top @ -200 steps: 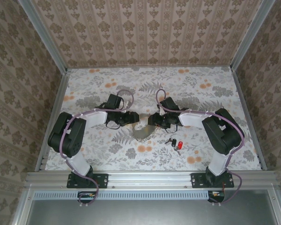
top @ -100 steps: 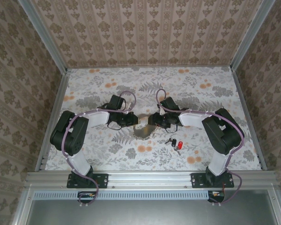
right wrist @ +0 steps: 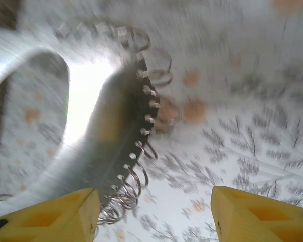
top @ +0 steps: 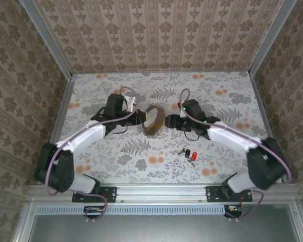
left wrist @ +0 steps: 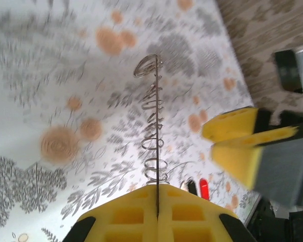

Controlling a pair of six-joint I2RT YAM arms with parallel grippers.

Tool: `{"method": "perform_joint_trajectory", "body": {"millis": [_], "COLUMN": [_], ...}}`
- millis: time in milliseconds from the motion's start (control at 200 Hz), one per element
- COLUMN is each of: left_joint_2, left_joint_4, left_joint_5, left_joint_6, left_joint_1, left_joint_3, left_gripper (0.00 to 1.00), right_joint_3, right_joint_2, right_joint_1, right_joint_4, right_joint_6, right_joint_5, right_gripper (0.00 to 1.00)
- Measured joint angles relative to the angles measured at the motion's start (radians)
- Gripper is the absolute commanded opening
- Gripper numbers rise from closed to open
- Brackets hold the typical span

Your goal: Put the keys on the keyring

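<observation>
Nearest the arm bases, a little right of centre on the flower-patterned table [top: 116, 161], the two keys lay side by side: the black-headed key [top: 183, 152] on the left and the red-headed key [top: 191, 155] just beside it on the right, with no claw on either. Farther in, about mid-table, the keyring [top: 151, 130] was held between the two arms, well apart from the keys. In the overhead view it read as an oval loop. Up close it was a silvery curved band with a wire coil running along its edge, blurred in the right wrist view. The left gripper [top: 140, 117] reached it from the left, its yellow fingers [left wrist: 121, 217] clenched on the band's thin edge, so that from the left wrist the keyring [left wrist: 155, 131] stood edge-on as a straight line wrapped in coils, with the table beyond it. The right gripper [top: 166, 121] faced it from the right with its claw released, the two yellow fingers [right wrist: 45, 214] standing wide apart. The coil ran down just beside the finger on the left of that view, though whether it touched could not be told. Beyond all this the table ran on to the patterned wall [top: 156, 35] at the far side
</observation>
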Motion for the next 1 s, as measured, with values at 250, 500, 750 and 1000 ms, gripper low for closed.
{"method": "perform_joint_trajectory", "body": {"millis": [250, 500, 750, 1000], "left_joint_2": [-0.119, -0.135, -0.190, -0.180], "left_joint_4": [-0.051, -0.094, -0.148, -0.379], "left_joint_5": [0.072, 0.212, 0.300, 0.334], "left_joint_6": [0.185, 0.247, 0.312, 0.473], "left_joint_1": [0.008, 0.061, 0.065, 0.082], "left_joint_3": [0.047, 0.148, 0.222, 0.399], "left_gripper": [0.00, 0.03, 0.00, 0.00], "right_joint_3": [-0.200, -0.274, -0.364, -0.367], "right_joint_2": [-0.384, -0.426, -0.547, -0.550], "right_joint_1": [0.000, 0.003, 0.060, 0.233], "right_joint_4": [0.224, 0.227, 0.318, 0.346], "right_joint_6": [-0.105, -0.293, -0.505, -0.796], "right_joint_5": [0.190, 0.181, 0.148, 0.222], "right_gripper": [0.63, 0.54, 0.43, 0.36]}}
